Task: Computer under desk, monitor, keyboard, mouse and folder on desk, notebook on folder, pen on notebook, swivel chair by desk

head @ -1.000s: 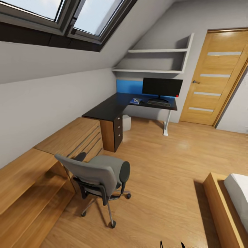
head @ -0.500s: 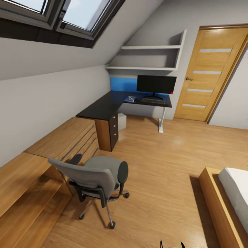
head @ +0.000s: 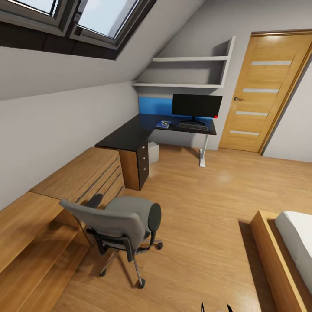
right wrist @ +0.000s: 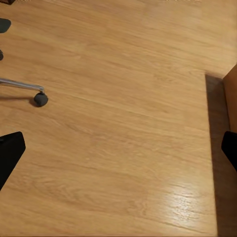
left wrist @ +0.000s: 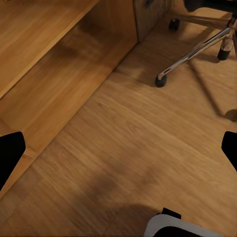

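Bedroom: monitor (head: 196, 106), keyboard (head: 193, 125), folder (head: 164, 124) on desk (head: 130, 134) | swivel chair (head: 119, 225) well apart, still to move | both jaws apart, empty

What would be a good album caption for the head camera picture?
Attic bedroom: grey swivel chair stands apart from the black L-shaped desk, where monitor, keyboard and blue folder sit beside a wooden door.

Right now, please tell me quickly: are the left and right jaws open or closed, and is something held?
Left gripper: open, holding nothing, above the oak floor.
Right gripper: open, holding nothing.
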{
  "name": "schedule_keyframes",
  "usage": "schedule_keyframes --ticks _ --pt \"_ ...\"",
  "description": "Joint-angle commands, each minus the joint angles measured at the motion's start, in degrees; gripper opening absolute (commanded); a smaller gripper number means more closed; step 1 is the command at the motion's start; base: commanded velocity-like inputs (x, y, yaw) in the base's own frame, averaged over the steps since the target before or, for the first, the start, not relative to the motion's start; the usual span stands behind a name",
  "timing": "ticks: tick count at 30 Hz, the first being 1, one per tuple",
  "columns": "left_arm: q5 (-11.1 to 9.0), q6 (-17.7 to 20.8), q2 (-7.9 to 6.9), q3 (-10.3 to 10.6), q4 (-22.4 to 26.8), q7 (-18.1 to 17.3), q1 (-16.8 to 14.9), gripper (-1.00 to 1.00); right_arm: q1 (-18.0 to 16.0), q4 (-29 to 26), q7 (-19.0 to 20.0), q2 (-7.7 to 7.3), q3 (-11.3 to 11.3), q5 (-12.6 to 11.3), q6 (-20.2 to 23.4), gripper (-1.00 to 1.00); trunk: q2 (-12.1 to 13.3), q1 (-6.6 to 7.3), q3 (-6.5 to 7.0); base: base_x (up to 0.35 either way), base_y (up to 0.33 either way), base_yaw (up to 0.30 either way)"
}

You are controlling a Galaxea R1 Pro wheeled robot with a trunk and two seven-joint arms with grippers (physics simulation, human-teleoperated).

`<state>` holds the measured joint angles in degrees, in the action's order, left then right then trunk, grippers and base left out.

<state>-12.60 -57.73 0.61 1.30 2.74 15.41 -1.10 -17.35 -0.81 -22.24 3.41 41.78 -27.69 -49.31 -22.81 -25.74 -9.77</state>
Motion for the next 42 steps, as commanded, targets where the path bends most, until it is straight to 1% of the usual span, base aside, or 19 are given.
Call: schedule_keyframes --ticks 1,10,22,32,42 --pt "-0.3 -0.2 0.01 0.2 0.0 0.0 0.0 1.00 0.0 0.0 -0.3 0.02 0.5 -0.2 -0.1 1.00 -0.1 -0.05 -0.11 0.185 0.000 0.000" --pt "-0.3 -0.2 0.03 0.2 0.0 0.0 0.0 1.00 0.0 0.1 -0.3 -0.04 0.6 0.0 -0.1 1.00 -0.1 -0.05 -0.11 0.258 0.000 0.000" --pt "-0.3 -0.2 0.01 0.2 0.0 0.0 0.0 1.00 -0.1 0.1 -0.3 -0.16 0.5 0.1 -0.3 1.00 -0.1 -0.05 -0.11 0.036 0.004 0.000" --pt "-0.3 -0.2 0.01 0.2 0.0 0.0 0.0 1.00 -0.1 0.1 -0.3 -0.08 0.6 0.1 -0.3 1.00 -0.1 -0.05 -0.11 0.175 0.166 -0.006" --pt "-0.3 -0.2 0.01 0.2 0.0 0.0 0.0 1.00 0.0 0.0 -0.3 -0.07 0.6 0.1 -0.3 1.00 -0.1 -0.05 -0.11 0.052 0.054 -0.195"
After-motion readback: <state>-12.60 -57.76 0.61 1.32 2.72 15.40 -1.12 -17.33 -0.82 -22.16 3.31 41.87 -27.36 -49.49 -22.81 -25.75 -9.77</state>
